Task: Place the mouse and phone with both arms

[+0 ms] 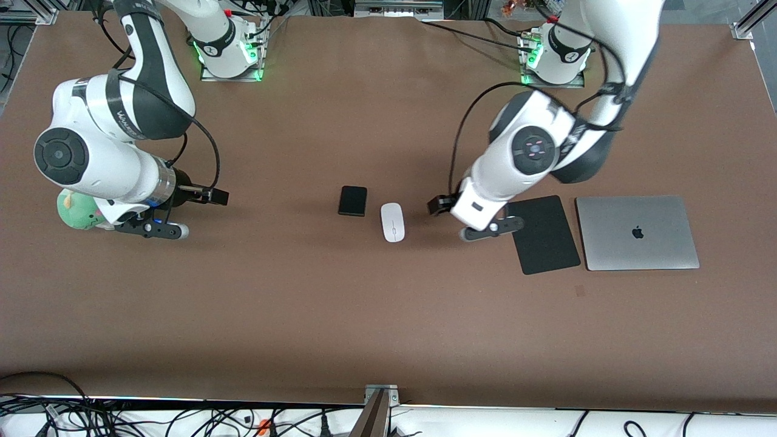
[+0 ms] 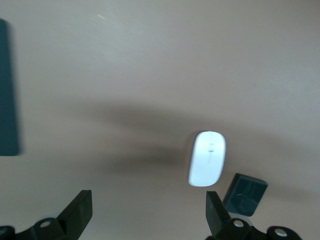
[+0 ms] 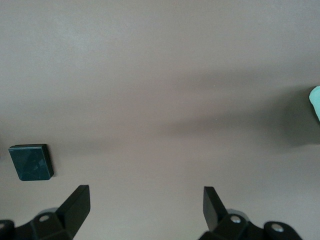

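Observation:
The white oval mouse (image 1: pixel 393 222) lies on the brown table near its middle. The black phone (image 1: pixel 352 201) lies beside it, toward the right arm's end and a little farther from the front camera. My left gripper (image 1: pixel 487 230) is open and empty, over the table between the mouse and the black mouse pad (image 1: pixel 544 233). The left wrist view shows the mouse (image 2: pixel 207 158), the phone (image 2: pixel 245 194) and my open left gripper (image 2: pixel 148 212). My right gripper (image 1: pixel 153 229) is open and empty, high over the right arm's end of the table. The right wrist view shows the phone (image 3: pixel 31 161) and my open right gripper (image 3: pixel 146 205).
A closed silver laptop (image 1: pixel 636 232) lies beside the mouse pad at the left arm's end. A green plush toy (image 1: pixel 78 210) sits partly under the right arm's wrist, and its edge shows in the right wrist view (image 3: pixel 315 101). The mouse pad's edge shows in the left wrist view (image 2: pixel 7 87).

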Tool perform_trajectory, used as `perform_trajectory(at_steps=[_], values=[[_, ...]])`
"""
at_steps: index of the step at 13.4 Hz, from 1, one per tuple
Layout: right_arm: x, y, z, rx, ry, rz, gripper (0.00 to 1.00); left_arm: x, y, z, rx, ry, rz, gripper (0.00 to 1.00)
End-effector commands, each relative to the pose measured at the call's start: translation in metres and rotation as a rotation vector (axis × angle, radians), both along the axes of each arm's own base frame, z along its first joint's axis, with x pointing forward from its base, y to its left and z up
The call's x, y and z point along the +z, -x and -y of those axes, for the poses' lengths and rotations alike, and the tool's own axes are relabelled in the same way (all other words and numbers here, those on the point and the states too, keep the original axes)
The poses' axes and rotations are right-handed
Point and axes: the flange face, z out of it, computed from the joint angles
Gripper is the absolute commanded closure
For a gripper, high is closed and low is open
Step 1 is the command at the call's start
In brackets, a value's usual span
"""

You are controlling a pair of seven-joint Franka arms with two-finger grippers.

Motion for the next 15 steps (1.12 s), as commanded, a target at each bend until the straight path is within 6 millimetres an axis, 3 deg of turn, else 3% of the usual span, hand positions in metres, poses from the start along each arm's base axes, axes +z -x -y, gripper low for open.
perform_trajectory(at_steps=[1,3,5,8,10,15], values=[[-0.005,0.001,-0.004,-0.016,-0.010,-0.003,0.00,-0.045,0.008,0.044,0.017,-0.021,0.033,0.00],[-0.007,-0.001,-0.003,-0.017,-0.007,-0.005,0.00,-0.084,0.032,0.081,0.027,-0.075,0.051,0.00],[-0.007,-0.001,-0.003,-0.017,-0.007,-0.004,0.00,-0.106,0.046,0.123,0.030,-0.106,0.089,0.00],[-0.008,-0.002,-0.003,-0.018,-0.007,0.001,0.00,-0.141,0.055,0.158,0.044,-0.155,0.122,0.00],[-0.012,-0.002,-0.003,-0.018,-0.005,-0.003,0.00,-0.162,0.052,0.158,0.029,-0.189,0.138,0.00],[-0.015,-0.002,-0.003,-0.018,-0.004,-0.008,0.00,-0.167,0.048,0.154,0.003,-0.192,0.139,0.00]])
